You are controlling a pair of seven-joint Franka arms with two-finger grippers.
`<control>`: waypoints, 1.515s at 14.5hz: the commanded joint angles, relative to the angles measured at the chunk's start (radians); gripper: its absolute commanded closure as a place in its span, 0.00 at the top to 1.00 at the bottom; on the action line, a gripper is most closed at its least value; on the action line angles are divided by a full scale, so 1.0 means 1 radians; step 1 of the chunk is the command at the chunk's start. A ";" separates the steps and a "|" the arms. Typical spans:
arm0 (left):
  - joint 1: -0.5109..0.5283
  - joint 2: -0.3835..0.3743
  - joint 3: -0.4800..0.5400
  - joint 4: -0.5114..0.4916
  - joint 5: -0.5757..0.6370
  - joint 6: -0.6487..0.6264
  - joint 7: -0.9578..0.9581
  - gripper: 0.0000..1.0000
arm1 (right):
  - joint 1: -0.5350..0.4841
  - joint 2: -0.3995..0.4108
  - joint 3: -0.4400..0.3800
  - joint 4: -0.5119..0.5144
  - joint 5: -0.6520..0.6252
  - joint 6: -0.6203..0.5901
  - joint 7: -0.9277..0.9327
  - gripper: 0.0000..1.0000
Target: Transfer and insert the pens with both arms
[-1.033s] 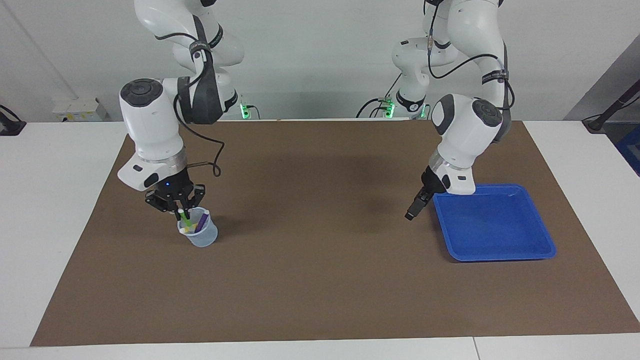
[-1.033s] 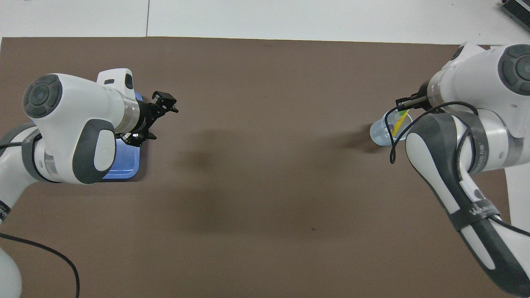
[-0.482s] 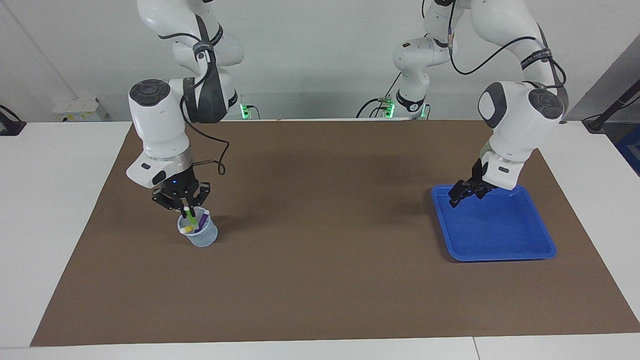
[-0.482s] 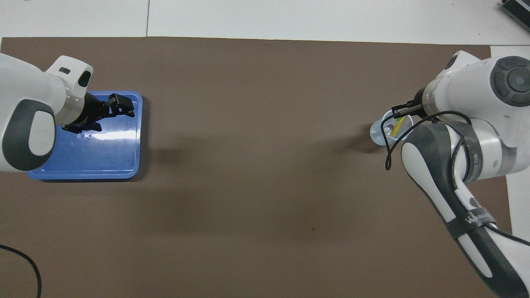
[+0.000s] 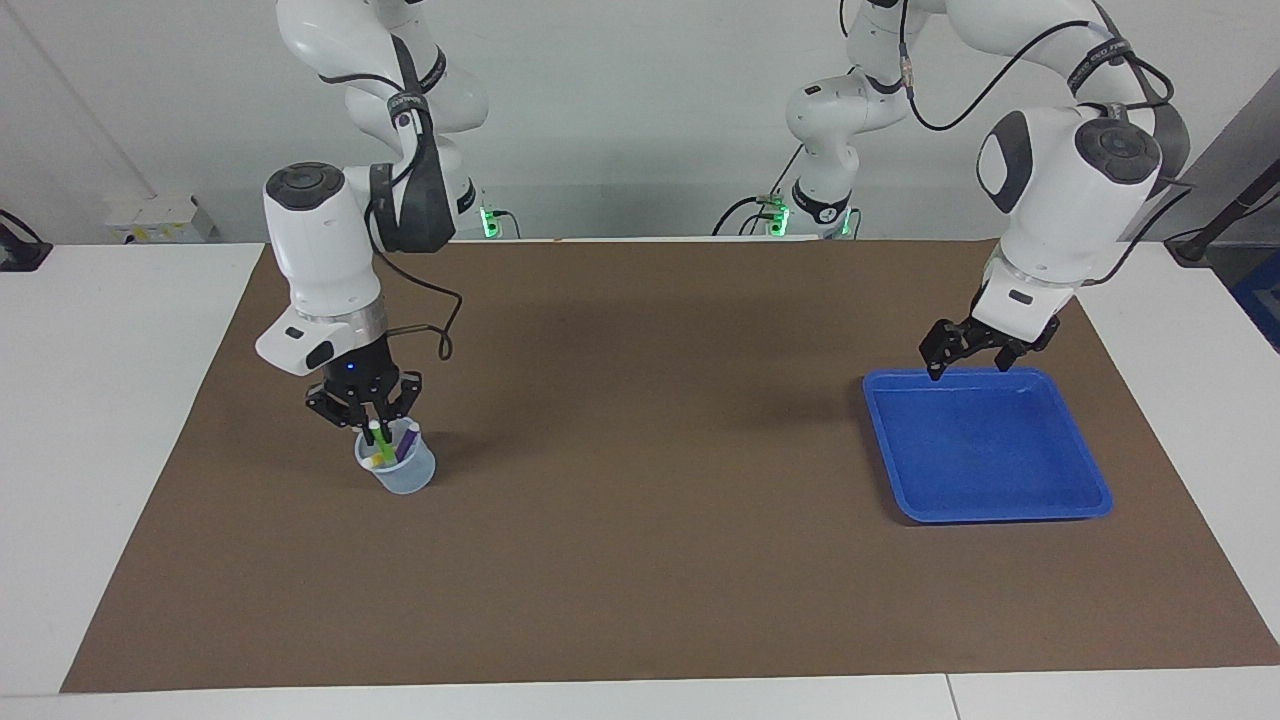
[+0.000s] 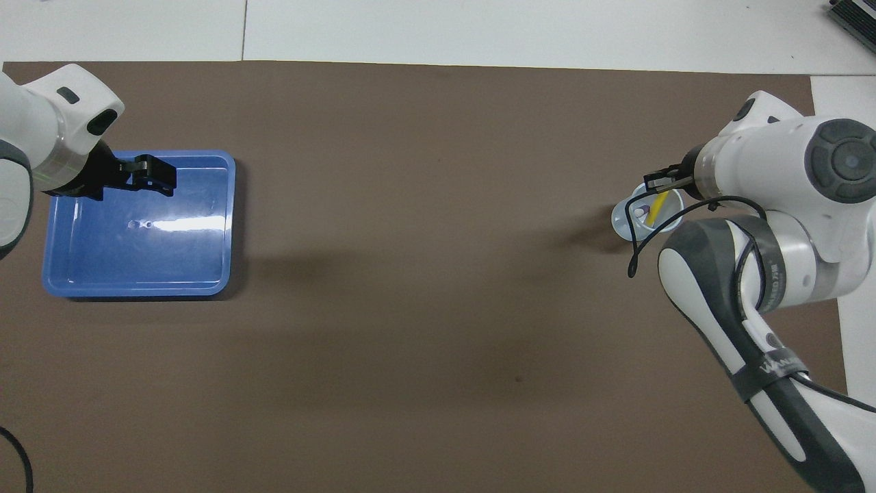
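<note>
All three pens [image 5: 385,442] stand in the clear cup [image 5: 397,472] at about 9 o'clock on the brown mat [image 5: 640,560] in the facing view, toward the right arm's end of the counter. The blue tray [image 5: 1085,480], at 3 o'clock, holds none, so little seems left. The right tool [image 5: 365,425], pressed together, pinches the green pen's [image 5: 378,436] pale top. The left tool [image 5: 975,352] hangs spread over the tray's rim. The pens are short, slim, leaning: green, yellow, purple.
</note>
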 commanded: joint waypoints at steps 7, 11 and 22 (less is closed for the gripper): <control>0.023 -0.191 0.043 0.008 -0.138 -0.181 0.058 1.00 | -0.006 -0.029 0.010 -0.045 -0.004 0.037 0.034 1.00; 0.043 -0.234 0.047 0.002 -0.160 -0.209 0.054 1.00 | -0.006 -0.029 0.010 -0.043 -0.005 0.037 0.034 1.00; 0.061 -0.240 0.052 -0.008 -0.159 -0.210 0.055 1.00 | 0.057 -0.034 0.016 0.006 -0.004 -0.007 0.227 1.00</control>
